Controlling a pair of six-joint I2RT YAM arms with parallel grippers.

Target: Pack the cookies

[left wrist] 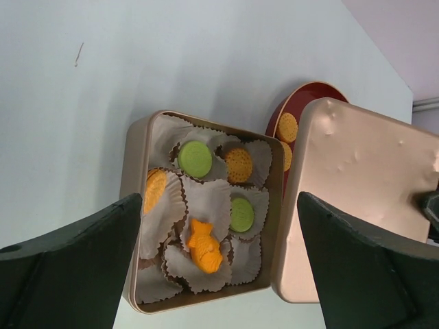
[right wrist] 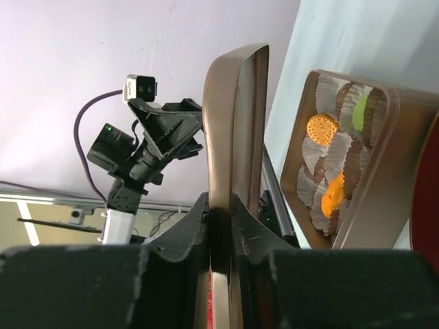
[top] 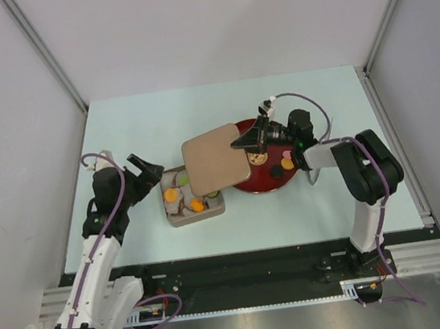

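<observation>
Partly, the lid [top: 213, 159] pinched by the right pincer [right wrist: 221, 208] hides the tin [left wrist: 132, 164] of cookies [left wrist: 195, 157]; the left pincer [left wrist: 219, 199] stands spread.

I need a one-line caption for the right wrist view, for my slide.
Right gripper holds the tin lid by its edge; open tin of cookies at right.

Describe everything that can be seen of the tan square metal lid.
The tan square metal lid looks like matte tin, with rounded corners, a shallow turned rim and small dents on its top. The right gripper is shut on one edge. The lid hangs between the open tan square metal tin and the dark-red round plate, covering part of each. Other contact cannot be told.
</observation>
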